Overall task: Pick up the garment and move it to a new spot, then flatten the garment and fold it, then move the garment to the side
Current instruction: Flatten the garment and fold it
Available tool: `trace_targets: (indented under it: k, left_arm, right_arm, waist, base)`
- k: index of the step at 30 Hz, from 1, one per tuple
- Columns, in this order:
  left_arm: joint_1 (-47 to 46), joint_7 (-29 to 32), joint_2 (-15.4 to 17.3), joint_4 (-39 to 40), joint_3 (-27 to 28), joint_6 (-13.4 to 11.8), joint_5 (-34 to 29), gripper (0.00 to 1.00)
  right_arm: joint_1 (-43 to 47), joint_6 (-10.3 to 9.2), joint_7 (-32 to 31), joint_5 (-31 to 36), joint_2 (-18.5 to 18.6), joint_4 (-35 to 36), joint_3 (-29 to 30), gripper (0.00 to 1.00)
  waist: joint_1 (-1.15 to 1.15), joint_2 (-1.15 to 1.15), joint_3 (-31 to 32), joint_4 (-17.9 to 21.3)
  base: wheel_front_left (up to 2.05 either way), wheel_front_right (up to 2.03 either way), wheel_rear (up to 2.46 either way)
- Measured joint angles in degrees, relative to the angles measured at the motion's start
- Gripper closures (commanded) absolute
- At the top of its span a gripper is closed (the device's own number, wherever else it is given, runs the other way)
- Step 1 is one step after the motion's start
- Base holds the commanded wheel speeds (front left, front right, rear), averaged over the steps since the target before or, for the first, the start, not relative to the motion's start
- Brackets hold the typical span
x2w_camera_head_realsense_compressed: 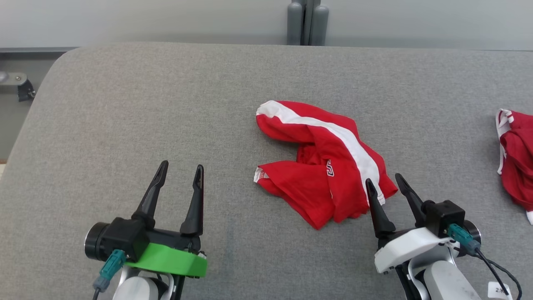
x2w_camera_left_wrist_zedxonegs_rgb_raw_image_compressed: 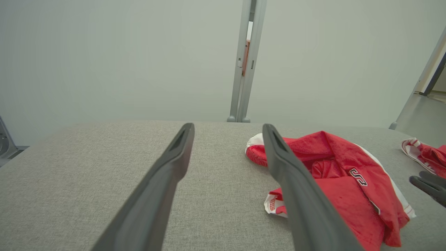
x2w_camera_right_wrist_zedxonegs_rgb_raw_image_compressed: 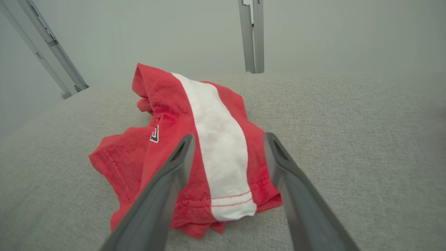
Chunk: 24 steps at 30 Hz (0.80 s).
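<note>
1. Nearest, the left claw [x2w_camera_head_realsense_compressed: 182, 165] and the right claw [x2w_camera_head_realsense_compressed: 383, 179] both stand apart, empty.
2. Crumpled red shorts [x2w_camera_head_realsense_compressed: 325, 166] lie mid-worktop [x2w_camera_head_realsense_compressed: 166, 104], hem just ahead of the right claw.
3. They look light, soft and floppy; I'd pinch the stitched hem.
4. Count: two claws, one pair of shorts, one second red garment [x2w_camera_head_realsense_compressed: 516, 162] at the right edge.
</note>
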<state>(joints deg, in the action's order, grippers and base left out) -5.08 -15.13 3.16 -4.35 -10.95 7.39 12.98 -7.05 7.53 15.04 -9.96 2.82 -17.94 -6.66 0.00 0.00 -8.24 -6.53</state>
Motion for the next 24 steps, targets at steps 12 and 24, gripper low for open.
trace_targets:
  k: [12, 24]
  left_arm:
    - [-2.0, 0.0, -0.2, -1.2, -1.5, 0.0, 0.5, 0.00]
    - [-2.0, 0.0, -0.2, -1.9, -1.1, 0.0, 1.1, 0.00]
  right_arm:
    - [-7.2, 0.00, 0.0, -0.6, 1.5, -11.5, -0.3, 1.00]
    - [-9.5, 0.00, 0.0, -2.0, 2.8, -6.4, 0.8, 1.00]
  waist:
    - [0.00, 0.00, -3.3, -4.8]
    - [0.00, 0.00, -2.3, -5.9]
  base:
    - [0.00, 0.00, 0.00]
    - [0.00, 0.00, 0.00]
